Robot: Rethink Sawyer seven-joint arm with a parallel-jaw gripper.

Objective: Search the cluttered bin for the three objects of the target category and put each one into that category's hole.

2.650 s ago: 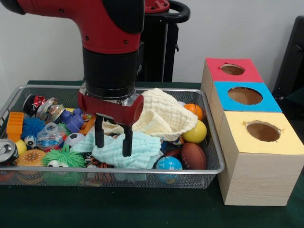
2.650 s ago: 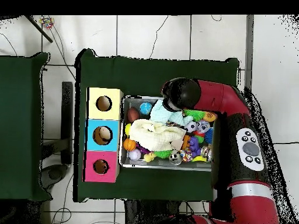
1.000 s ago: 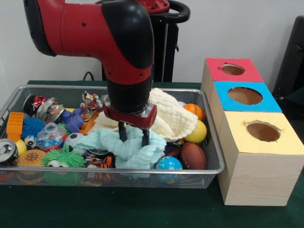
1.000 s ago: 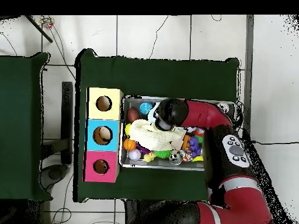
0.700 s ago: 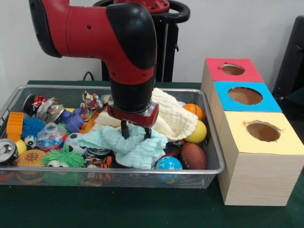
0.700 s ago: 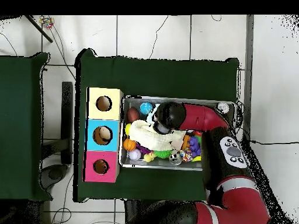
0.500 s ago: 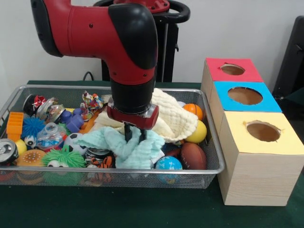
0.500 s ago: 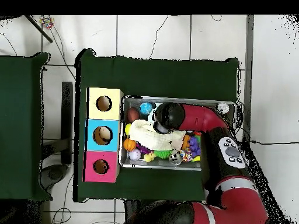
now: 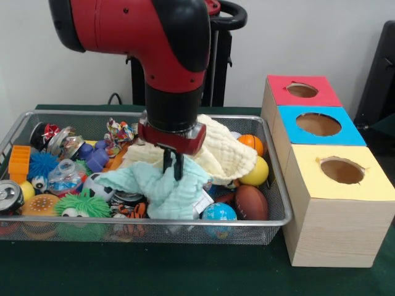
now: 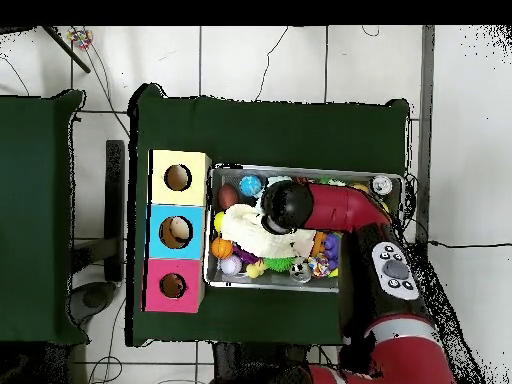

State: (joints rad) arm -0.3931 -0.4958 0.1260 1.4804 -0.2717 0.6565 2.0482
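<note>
My gripper [image 9: 172, 171] is shut on the mint-green cloth [image 9: 162, 193] in the middle of the wire bin [image 9: 279, 216], and the pinched cloth hangs bunched from the fingers, lifted a little off the pile. A cream cloth [image 9: 222, 152] lies just behind it. In the overhead view the arm [image 10: 320, 208] covers the gripper and the green cloth, and only the cream cloth [image 10: 252, 232] shows. Three boxes stand beside the bin, each with a hole: yellow [image 9: 341, 170], blue [image 9: 318, 124] and red [image 9: 302, 90].
The bin also holds a brown football [image 9: 251, 201], a globe ball [image 9: 218, 213], a yellow ball [image 9: 255, 172], a basketball [image 9: 251, 143], a green spiky toy [image 9: 79, 204], a can [image 9: 9, 195] and several other small toys. The boxes [image 10: 177, 231] sit close against one end of the bin.
The gripper came down from above the pile, closed on the mint-green cloth, and has since risen slightly, drawing the cloth up into a bunch.
</note>
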